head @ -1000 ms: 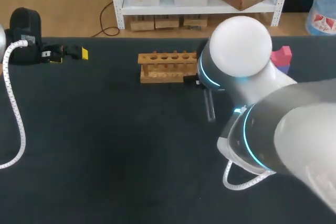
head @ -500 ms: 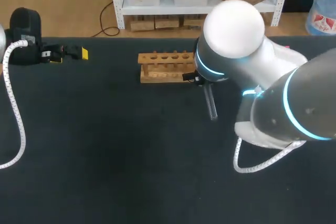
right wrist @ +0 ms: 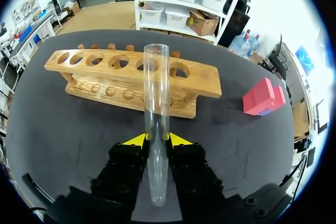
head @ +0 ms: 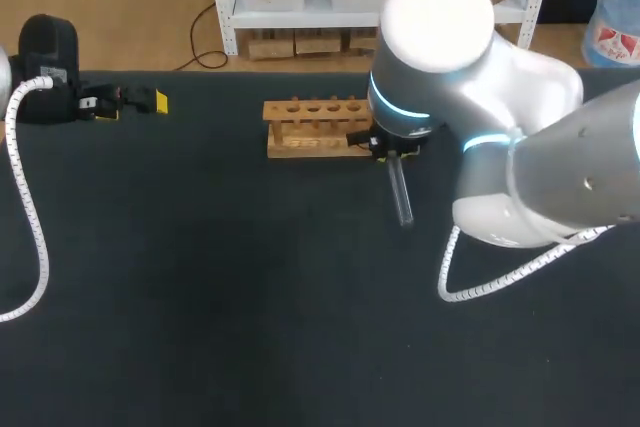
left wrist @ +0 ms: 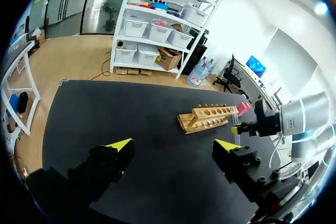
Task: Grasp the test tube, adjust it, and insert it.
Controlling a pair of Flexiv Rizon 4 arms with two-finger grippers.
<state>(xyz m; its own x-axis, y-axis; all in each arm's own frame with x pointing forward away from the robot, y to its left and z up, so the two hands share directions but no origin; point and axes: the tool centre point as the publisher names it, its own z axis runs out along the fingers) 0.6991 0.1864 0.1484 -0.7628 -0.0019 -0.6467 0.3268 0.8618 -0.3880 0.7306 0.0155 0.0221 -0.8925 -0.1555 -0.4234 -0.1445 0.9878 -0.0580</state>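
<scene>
the grasp looks done — the right gripper (right wrist: pixel 156 139) pinches the tube (right wrist: pixel 157 93) between its fingers, just beside the wooden rack (right wrist: pixel 105 72) — lining up and inserting remain, with the left gripper (left wrist: pixel 173 149) off aside, fingers wide.

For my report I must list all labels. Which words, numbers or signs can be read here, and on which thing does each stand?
None can be read on anything on the table.
Wooden rack: only round holes, no letters.
Test tube: clear glass, no print.
Pink block: plain, no print.
</scene>
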